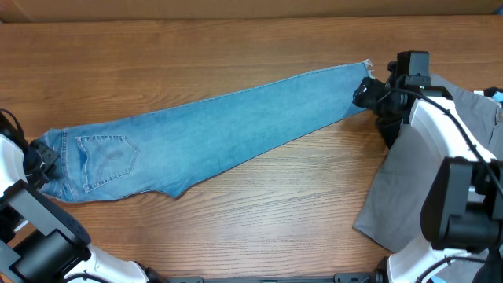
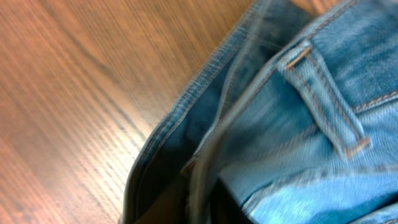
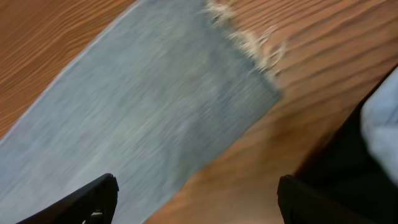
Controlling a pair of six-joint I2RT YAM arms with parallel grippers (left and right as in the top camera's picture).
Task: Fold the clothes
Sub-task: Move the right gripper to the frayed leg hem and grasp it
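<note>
The jeans [image 1: 220, 130] lay flat from left edge to upper right, legs apparently stacked, no crosswise fold made yet; right gripper [image 3: 196, 196] hung spread above the frayed hem [image 3: 249, 43]; left gripper [image 1: 45, 159] sat at the waistband [image 2: 205, 106], grip impossible to tell.

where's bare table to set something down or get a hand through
Two bare patches of the wooden table: the far strip above the long light-blue denim jeans, and the near middle between the jeans and the grey trousers. Crowded at the right, where the right gripper sits by the frayed hem and the trousers.
</note>
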